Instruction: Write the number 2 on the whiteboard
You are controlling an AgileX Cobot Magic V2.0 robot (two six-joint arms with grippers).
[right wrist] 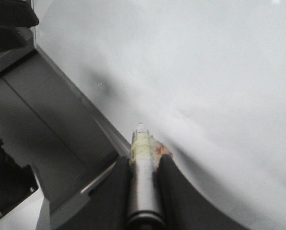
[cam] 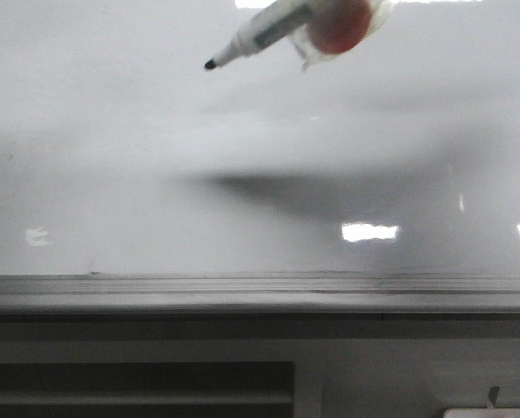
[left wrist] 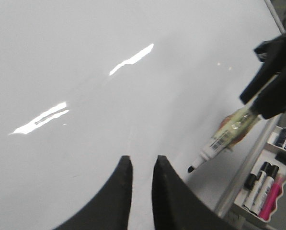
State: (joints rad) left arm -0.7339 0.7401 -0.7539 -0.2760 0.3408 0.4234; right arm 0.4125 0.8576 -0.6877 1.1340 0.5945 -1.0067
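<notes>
- Front view: the whiteboard (cam: 155, 174) fills most of the frame, glossy, with bright light patches at lower right and a dark smear of shadow across its middle. I see no drawn line on it.
- Front view: a marker (cam: 264, 33) slants in from the top centre, its black tip pointing down-left, close to the board; whether it touches I cannot tell. A reddish, blurred lump sits just behind it at the top edge.
- Front view: the grey ledge (cam: 260, 294) runs along the board's lower edge.
- Left wrist view: the left gripper (left wrist: 142, 167) shows at bottom centre, its two dark fingers a narrow gap apart with nothing between them, over bare board.
- Left wrist view: at right, the right gripper (left wrist: 257, 108) clamps the marker, tip down-left near the board. Several spare markers (left wrist: 263, 189) lie in a tray at lower right.
- Right wrist view: the right gripper's fingers (right wrist: 174, 184) pinch the marker's barrel at bottom centre, tip aimed at the board.
</notes>
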